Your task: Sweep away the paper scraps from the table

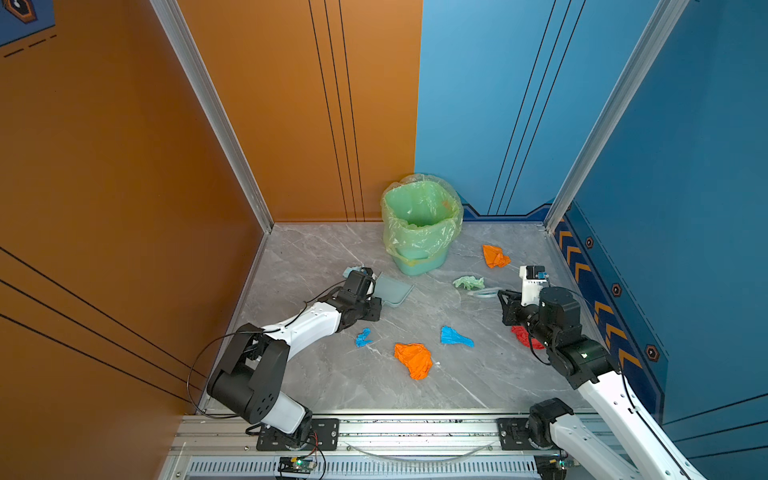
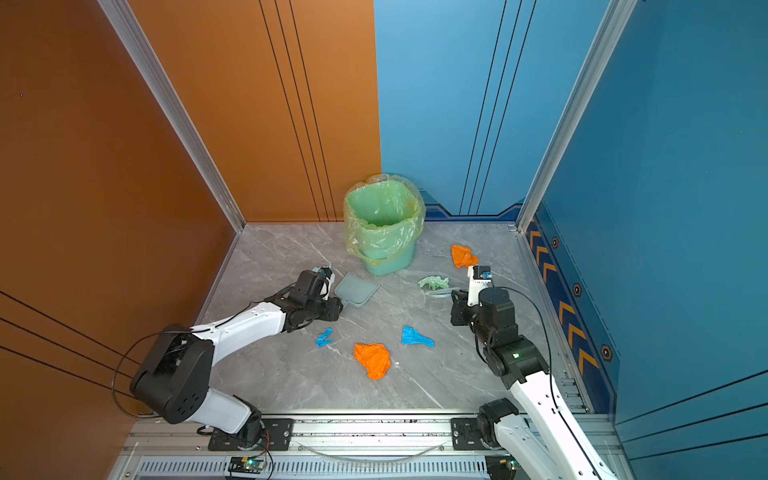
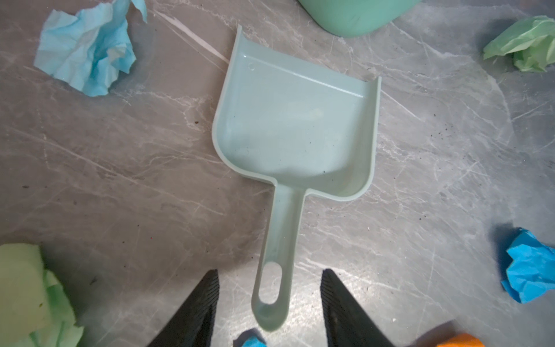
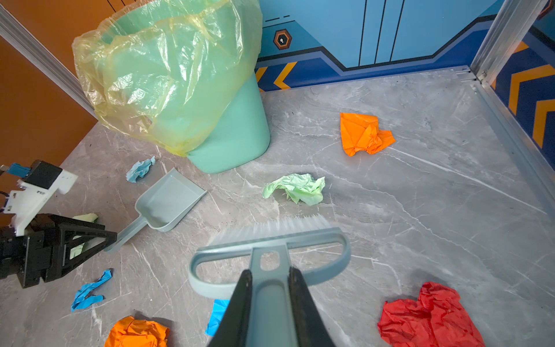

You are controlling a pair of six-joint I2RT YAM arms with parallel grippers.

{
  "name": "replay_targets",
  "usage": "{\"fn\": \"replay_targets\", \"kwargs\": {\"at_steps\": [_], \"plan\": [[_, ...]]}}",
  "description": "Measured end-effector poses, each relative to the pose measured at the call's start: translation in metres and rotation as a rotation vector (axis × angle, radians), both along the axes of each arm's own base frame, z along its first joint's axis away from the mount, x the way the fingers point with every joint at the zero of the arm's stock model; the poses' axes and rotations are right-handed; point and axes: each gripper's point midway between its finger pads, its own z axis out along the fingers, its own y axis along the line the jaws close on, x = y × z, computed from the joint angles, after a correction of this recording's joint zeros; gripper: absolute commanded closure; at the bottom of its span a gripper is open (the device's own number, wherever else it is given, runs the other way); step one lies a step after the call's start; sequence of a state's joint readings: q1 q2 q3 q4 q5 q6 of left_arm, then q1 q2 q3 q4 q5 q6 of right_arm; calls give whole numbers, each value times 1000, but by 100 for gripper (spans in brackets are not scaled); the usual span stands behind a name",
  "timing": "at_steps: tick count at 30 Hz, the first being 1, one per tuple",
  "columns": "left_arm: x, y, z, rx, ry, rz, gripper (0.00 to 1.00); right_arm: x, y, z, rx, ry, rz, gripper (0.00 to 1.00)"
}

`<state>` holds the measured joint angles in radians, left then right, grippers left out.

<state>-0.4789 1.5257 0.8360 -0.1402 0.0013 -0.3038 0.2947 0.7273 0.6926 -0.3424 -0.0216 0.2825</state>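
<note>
Left claw (image 3: 270,272) stands spread astride the dustpan (image 3: 295,120) handle, clear of it on both sides. Right claw (image 4: 270,272) pinches the brush (image 4: 270,237) handle. Paper scraps (image 1: 413,359) lie scattered on the table (image 1: 332,386), in front of the bin (image 1: 419,257) and to either side of it; the dustpan lies near the bin.

In a top view the right arm (image 1: 557,309) is covering most of the red wad (image 1: 521,334) and all but a thin arc of the brush (image 1: 484,292), while the left arm (image 1: 353,291) is hiding most of the light blue wad (image 1: 348,272). In the left wrist view the bin (image 3: 354,15), a pale green wad (image 3: 525,45) and a bright blue wad (image 3: 531,267) are running off the edge. In the right wrist view the bristles (image 4: 270,226) are blurring and an orange wad (image 4: 136,332) is getting cut off.
</note>
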Motion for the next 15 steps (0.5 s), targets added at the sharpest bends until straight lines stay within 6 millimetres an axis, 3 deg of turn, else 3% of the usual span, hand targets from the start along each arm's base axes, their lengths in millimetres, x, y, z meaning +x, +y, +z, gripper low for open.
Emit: {"fn": "replay_targets", "kwargs": {"at_steps": [15], "plan": [[7,-9,-17,35,-15,-5,40,-4,-1,4,11,-25,-1,100]]}}
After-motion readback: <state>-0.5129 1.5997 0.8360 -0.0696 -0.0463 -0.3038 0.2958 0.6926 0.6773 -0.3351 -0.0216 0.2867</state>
